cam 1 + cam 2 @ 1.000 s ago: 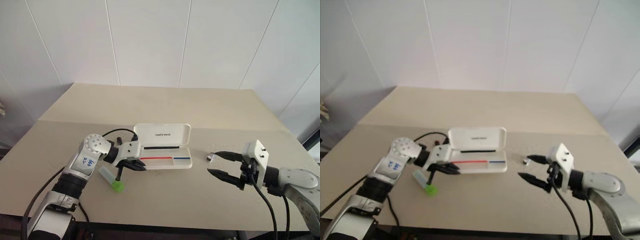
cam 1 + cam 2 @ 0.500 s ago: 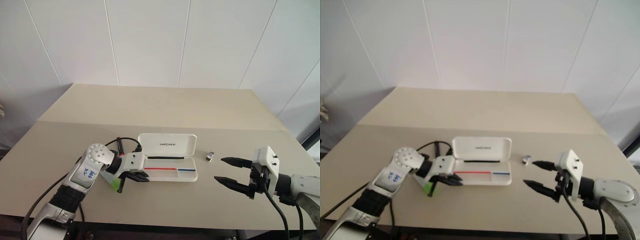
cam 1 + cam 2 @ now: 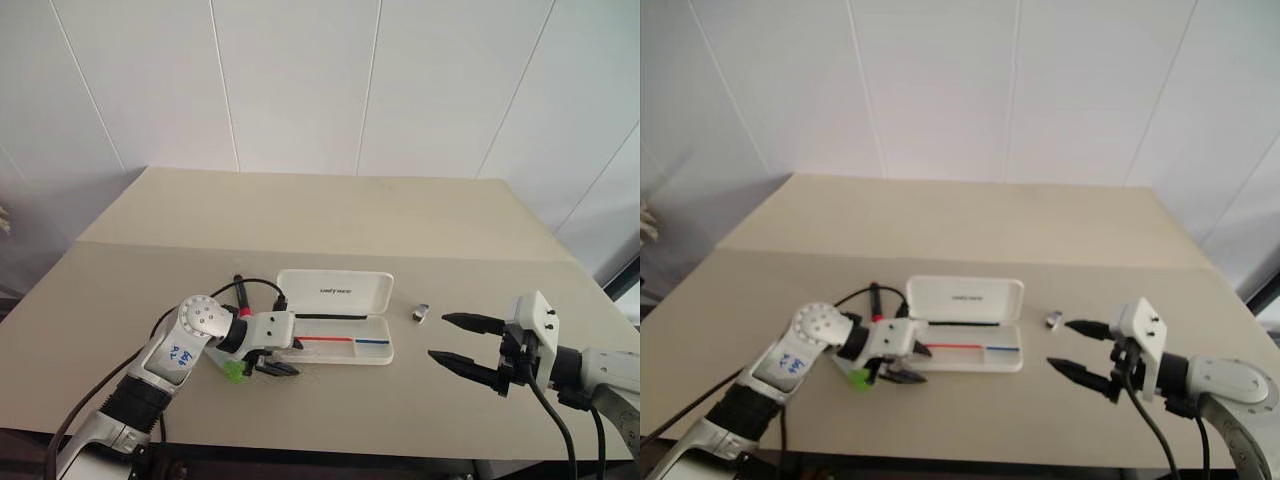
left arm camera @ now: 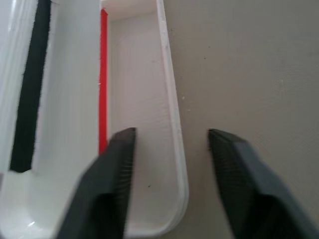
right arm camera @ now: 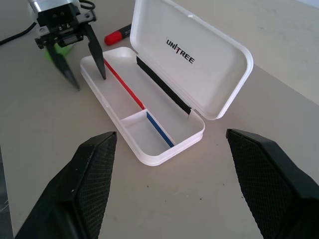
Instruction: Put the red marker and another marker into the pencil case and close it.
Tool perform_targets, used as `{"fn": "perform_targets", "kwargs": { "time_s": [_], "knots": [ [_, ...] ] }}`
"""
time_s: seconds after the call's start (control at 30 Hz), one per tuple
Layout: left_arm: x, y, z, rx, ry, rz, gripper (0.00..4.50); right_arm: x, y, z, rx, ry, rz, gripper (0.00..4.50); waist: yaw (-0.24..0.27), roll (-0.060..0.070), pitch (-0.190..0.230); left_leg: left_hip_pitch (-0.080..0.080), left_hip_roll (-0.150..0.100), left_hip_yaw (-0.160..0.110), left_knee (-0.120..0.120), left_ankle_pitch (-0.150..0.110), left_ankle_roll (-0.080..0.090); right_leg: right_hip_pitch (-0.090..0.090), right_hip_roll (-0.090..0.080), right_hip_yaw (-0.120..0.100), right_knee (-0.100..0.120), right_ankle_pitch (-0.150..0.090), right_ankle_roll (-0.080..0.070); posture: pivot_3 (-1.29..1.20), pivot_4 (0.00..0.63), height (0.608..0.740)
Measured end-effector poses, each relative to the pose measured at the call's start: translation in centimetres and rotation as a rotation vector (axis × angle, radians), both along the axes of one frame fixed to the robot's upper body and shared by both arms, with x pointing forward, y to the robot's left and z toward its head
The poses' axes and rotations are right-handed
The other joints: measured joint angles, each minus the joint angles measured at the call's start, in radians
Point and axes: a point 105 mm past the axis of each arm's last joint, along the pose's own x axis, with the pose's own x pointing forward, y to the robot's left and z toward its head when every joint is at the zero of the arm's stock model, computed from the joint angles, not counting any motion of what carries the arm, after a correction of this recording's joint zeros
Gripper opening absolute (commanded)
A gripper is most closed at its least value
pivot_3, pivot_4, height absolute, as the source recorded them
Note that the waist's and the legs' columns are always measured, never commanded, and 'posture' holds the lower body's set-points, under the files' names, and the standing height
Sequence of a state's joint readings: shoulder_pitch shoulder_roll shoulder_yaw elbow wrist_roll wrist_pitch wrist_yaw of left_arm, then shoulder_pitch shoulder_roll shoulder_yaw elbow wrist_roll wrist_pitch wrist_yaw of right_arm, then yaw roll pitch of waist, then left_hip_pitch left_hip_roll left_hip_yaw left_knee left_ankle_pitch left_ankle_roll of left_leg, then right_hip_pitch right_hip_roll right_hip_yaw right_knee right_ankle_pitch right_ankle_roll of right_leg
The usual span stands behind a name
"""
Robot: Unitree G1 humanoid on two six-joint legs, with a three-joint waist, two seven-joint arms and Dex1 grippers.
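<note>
Plastic, light and slick, the red marker [image 5: 117, 36] likely wants a mid-barrel pinch. Left pincer [image 5: 82, 62] stands spread, straddling the case [image 3: 330, 340] rim; right pincer [image 3: 462, 345] spread, empty.

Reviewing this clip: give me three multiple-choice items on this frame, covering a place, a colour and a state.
1. Where is the small grey piece?
A. Inside the case
B. On the table, right of the case
C. In the right hand

2. What colours is the stripe inside the case?
A. Red and blue
B. Green and yellow
C. All black

3. How is the case's lid?
A. Shut
B. Open, standing up
C. Detached

Key:
1 B, the grey piece lies on the table beside the pencil case.
2 A, the stripe runs red, then blue.
3 B, the lid stands raised on its hinge.
</note>
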State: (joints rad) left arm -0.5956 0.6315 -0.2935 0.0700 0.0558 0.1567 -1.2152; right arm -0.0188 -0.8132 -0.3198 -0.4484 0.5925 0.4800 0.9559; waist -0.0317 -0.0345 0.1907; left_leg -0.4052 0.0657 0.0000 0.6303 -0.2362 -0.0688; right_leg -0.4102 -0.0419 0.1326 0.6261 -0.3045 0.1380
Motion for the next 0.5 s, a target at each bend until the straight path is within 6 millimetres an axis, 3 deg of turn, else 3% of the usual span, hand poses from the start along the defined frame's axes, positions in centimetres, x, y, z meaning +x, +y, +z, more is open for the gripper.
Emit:
{"fn": "perform_targets", "kwargs": {
  "time_s": [0.13,0.5],
  "knots": [
    [-0.6,-0.1,0.4,-0.003,-0.003,-0.004,4.47,0.1,0.0,0.2,-0.004,-0.009,0.002,4.5,0.0,0.0,0.0,0.0,0.0,0.0,0.0,0.0,0.0,0.0,0.0,0.0,0.0,0.0,0.0,0.0,0.15,0.74],
    [-2.7,-0.1,3.3,-0.076,0.013,0.011,4.47,0.5,0.2,0.6,-0.008,-0.017,0.021,4.5,0.0,0.0,0.0,0.0,0.0,0.001,0.0,0.0,0.0,0.0,0.0,0.001,0.0,-0.002,-0.004,0.0,0.15,0.74]
  ]
}}
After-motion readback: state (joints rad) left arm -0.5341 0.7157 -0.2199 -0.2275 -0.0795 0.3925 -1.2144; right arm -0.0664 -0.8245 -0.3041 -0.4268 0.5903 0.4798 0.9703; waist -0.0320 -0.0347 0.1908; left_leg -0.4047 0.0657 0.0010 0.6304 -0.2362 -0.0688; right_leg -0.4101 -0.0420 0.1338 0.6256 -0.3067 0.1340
